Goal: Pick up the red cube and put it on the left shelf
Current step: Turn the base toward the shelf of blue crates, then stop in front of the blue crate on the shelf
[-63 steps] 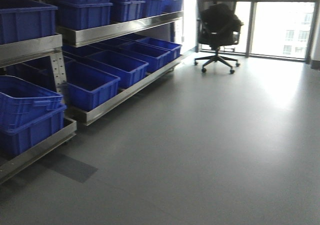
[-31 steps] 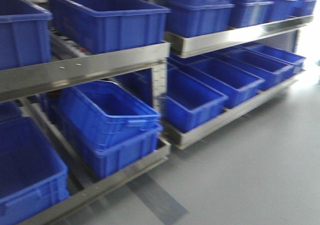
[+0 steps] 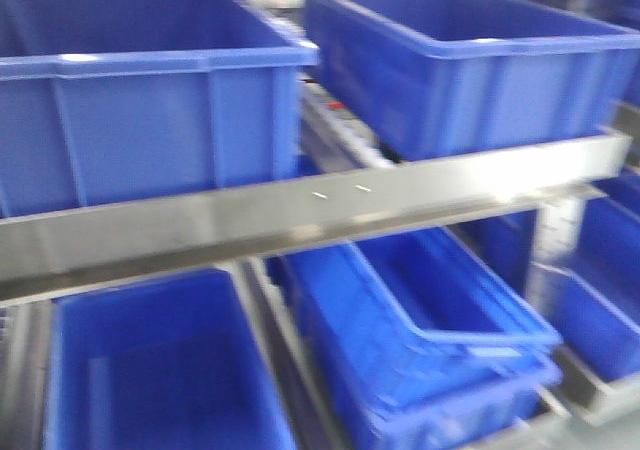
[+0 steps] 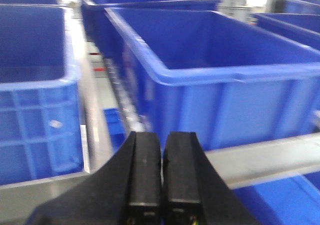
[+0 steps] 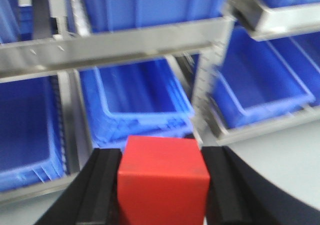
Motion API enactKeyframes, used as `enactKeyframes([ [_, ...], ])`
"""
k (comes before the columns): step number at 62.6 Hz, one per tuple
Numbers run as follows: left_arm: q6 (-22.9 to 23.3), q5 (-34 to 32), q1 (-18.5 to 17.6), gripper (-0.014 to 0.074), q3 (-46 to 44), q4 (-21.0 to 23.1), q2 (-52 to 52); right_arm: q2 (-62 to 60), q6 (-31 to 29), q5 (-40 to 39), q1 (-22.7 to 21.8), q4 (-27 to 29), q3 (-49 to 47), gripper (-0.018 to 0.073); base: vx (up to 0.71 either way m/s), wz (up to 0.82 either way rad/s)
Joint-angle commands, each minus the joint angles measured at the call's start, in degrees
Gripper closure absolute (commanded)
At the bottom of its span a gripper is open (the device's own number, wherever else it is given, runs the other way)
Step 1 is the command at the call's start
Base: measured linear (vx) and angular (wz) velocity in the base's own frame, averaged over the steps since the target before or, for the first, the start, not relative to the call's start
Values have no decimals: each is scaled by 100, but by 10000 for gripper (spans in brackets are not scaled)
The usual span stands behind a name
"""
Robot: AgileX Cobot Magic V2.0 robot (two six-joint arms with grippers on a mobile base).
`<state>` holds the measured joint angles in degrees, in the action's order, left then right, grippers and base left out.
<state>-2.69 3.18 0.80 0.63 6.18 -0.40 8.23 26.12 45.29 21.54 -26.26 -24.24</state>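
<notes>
Red and plain, the red cube [image 5: 162, 172] sits at six o'clock in the right wrist view, clamped between the two black fingers [image 5: 104, 187] of the right gripper [image 5: 163, 197], one finger against each side; gripping it squarely across opposite faces looks meant to keep it from twisting on the way to the shelf; it hangs in the air, not yet set on any shelf. Beyond it at twelve o'clock lie stacked blue bins [image 5: 137, 102] under a steel shelf rail [image 5: 115, 50]; an upright post [image 5: 207, 85] stands at one o'clock. At six o'clock in its own view, the left gripper [image 4: 161, 175] has its jaws pressed together on nothing, presumably kept idle and out of the way; a large blue bin [image 4: 225, 80] fills one o'clock ahead of it. No brand, label or writing can be read; every view is blurred.
</notes>
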Motion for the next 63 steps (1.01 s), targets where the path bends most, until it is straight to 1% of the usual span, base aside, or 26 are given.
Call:
enactKeyframes([
  [1, 42, -466, 12, 495, 136, 37, -75, 72, -32, -421, -25, -229, -147, 440, 44, 57],
  [21, 42, -466, 12, 495, 136, 37, -75, 72, -32, -421, -25, -229, -147, 440, 37, 51],
  [40, 42, -466, 12, 495, 136, 37, -75, 72, -32, -421, -25, -229, -147, 440, 25, 43],
  [63, 42, -466, 12, 495, 136, 37, -75, 72, -32, -421, -25, -229, -147, 440, 16, 17],
])
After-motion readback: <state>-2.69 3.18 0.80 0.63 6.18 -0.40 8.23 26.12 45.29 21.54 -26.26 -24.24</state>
